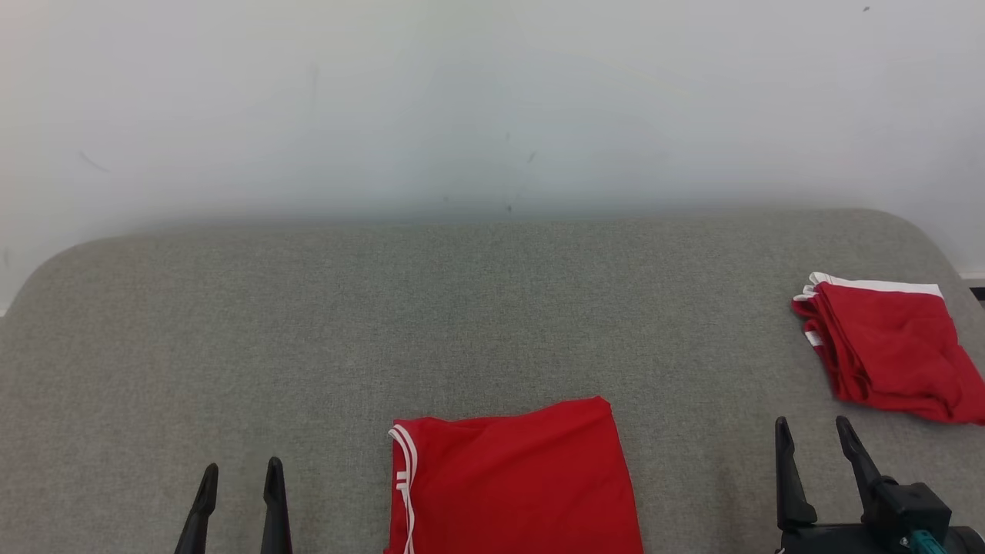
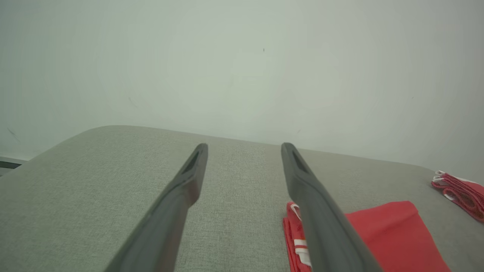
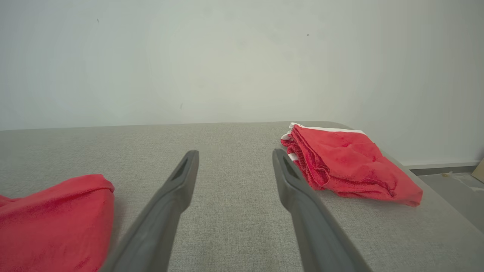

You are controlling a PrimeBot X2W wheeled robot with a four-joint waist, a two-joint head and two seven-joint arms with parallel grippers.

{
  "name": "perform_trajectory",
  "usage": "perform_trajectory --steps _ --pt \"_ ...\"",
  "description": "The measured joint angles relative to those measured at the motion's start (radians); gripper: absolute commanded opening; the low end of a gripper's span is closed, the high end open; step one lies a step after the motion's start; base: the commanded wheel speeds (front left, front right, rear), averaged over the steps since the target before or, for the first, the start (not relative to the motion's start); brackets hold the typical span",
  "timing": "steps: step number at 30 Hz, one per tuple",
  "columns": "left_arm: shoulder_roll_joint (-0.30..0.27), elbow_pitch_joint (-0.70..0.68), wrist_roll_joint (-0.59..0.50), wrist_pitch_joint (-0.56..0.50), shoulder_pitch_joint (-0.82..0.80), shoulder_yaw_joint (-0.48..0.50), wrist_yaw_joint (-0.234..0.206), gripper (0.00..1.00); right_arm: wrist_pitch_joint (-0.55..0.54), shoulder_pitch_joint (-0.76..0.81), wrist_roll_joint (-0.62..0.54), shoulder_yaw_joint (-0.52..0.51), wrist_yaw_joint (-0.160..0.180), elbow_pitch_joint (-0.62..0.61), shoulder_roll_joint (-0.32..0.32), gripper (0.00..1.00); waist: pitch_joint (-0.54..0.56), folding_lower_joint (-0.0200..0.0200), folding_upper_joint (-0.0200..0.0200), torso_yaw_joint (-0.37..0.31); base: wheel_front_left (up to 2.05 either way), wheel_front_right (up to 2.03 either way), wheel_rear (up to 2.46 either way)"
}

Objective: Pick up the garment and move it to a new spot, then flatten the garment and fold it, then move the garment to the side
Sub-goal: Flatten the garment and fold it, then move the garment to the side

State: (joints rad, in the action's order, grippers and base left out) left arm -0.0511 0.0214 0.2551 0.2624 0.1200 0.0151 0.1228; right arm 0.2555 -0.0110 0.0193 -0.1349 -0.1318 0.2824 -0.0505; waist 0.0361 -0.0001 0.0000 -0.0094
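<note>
Holding the left end effector and right end effector open and empty either side, I had the folded red garment bottom-centre on the worktop, seemingly ready to join the right-hand pile.

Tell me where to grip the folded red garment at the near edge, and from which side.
Probably both side edges of the garment: left gripper at the white-trimmed edge, right gripper opposite. It lies flat between them, both open.

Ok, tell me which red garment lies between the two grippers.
The flat red garment at the near edge; the other red garment is a bunched pile beyond the right gripper.
</note>
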Motion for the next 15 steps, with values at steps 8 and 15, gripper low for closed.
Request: perform_trajectory --steps 8,15 --pt "0.000 0.030 -0.009 0.000 -0.001 -0.012 0.000 1.00 0.000 -0.013 0.006 0.036 0.000 -0.007 0.000 1.00 -0.002 0.0000 0.0000 0.011 0.00 0.00 0.00" --pt "0.000 0.033 -0.009 0.000 -0.002 -0.018 0.000 1.00 0.000 -0.013 0.007 0.049 0.000 -0.011 0.000 1.00 -0.003 0.0000 0.0000 0.014 0.00 0.00 0.00"
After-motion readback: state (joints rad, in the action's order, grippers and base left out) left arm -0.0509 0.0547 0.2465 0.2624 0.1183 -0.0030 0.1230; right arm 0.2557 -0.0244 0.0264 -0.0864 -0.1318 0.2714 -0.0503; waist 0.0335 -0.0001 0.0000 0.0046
